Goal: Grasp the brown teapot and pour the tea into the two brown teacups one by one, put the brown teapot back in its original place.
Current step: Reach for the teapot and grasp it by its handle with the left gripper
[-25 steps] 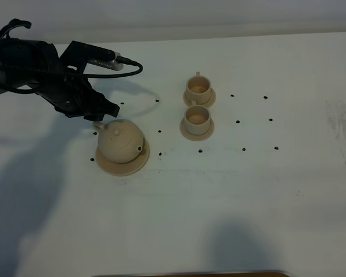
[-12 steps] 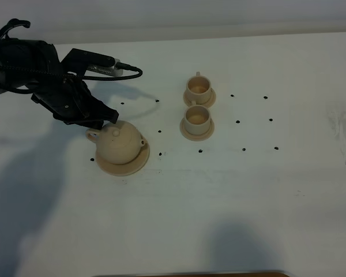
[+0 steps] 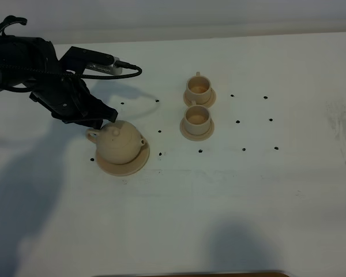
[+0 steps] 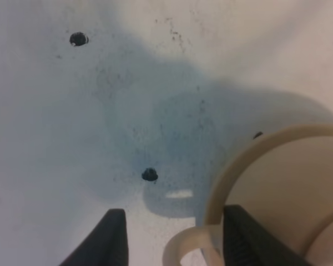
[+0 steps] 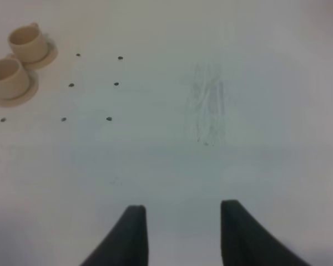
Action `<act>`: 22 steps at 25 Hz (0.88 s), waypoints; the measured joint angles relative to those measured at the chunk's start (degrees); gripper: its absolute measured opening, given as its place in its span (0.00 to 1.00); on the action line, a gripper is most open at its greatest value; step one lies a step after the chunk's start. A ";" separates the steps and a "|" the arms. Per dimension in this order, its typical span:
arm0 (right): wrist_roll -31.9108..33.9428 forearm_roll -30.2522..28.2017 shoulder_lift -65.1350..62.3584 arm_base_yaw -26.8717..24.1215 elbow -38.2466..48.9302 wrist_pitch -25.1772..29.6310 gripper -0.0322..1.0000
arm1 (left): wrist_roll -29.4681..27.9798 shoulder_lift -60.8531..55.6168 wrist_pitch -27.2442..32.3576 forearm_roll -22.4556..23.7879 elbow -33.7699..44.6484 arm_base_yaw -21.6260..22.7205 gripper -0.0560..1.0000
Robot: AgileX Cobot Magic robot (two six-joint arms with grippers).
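The brown teapot (image 3: pixel 120 144) stands upright on its wide round saucer (image 3: pixel 139 163), the original place, at the left of the table, spout toward the cups. My left gripper (image 3: pixel 101 122) is at the teapot's loop handle. In the left wrist view the handle (image 4: pixel 180 249) lies between the two black fingers (image 4: pixel 114 241), open around it, beside the saucer rim (image 4: pixel 266 145). The two brown teacups (image 3: pixel 198 87) (image 3: pixel 196 118) sit on their small saucers in the middle. My right gripper (image 5: pixel 183 233) hovers over bare table, jaws apart and holding nothing; the teacups (image 5: pixel 28 41) (image 5: pixel 8 77) are far from it.
Small black dots (image 3: pixel 237 122) mark the white tabletop around the cups and the teapot. A cable (image 3: pixel 130 72) loops off the left arm above the teapot. A scuffed patch (image 3: pixel 341 124) lies near the right edge.
The left gripper moved slightly at the teapot's handle. The teapot turned on its saucer and now sits upright. The right arm has not moved.
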 joint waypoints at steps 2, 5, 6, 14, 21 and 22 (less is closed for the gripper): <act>0.00 0.00 0.00 0.00 0.00 0.00 0.33 | 0.00 0.00 0.36 0.32 0.00 0.00 0.49; 0.00 0.00 0.00 0.00 0.00 0.00 0.33 | 0.00 -0.02 0.56 2.12 0.00 0.00 0.49; 0.00 0.00 0.00 0.00 0.00 0.00 0.33 | 0.00 -0.02 0.50 2.80 0.00 0.00 0.49; 0.00 0.00 0.00 0.00 0.00 0.00 0.33 | 0.00 -0.02 0.34 4.44 0.00 1.27 0.49; 0.00 0.00 0.00 0.00 0.00 0.00 0.33 | -0.82 -0.02 1.94 4.27 0.00 1.27 0.49; 0.00 0.00 0.00 0.00 0.00 0.00 0.33 | -0.97 -0.02 1.89 4.27 0.00 1.27 0.49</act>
